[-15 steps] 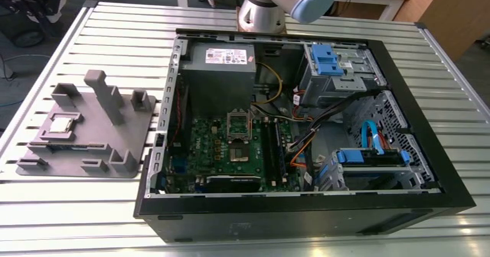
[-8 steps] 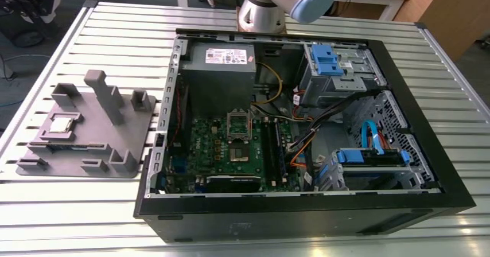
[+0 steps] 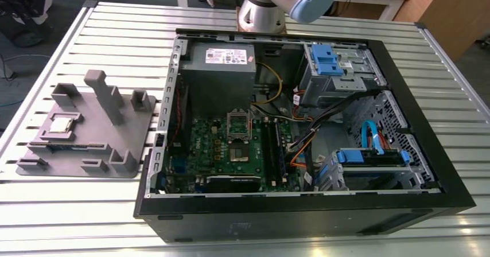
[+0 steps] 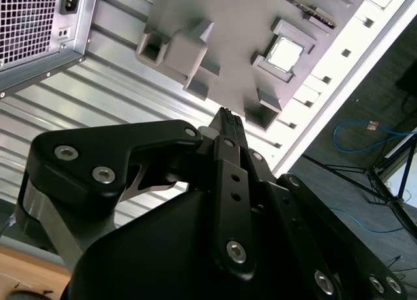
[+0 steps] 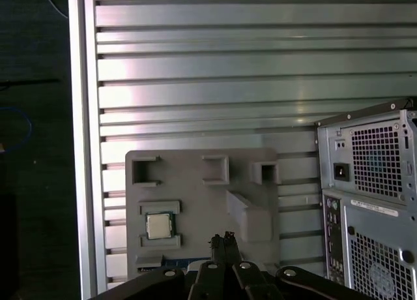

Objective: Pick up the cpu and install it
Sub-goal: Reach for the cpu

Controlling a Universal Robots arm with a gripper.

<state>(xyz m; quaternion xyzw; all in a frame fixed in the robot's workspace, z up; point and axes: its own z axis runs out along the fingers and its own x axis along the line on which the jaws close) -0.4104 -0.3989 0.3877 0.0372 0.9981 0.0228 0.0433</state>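
Hand (image 5: pixel 222 237) (fingers together) hangs above grey fixture (image 5: pixel 195 202); cpu (image 5: pixel 158 225) seated there.

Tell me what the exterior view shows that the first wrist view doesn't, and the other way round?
Exterior view: the computer case open from above, with its green motherboard and blue drive cages. First wrist view: the pincer, tips closed together and holding nothing, plus the case's rear panel with its power socket. Both: the cpu resting in the grey fixture on the slatted table.
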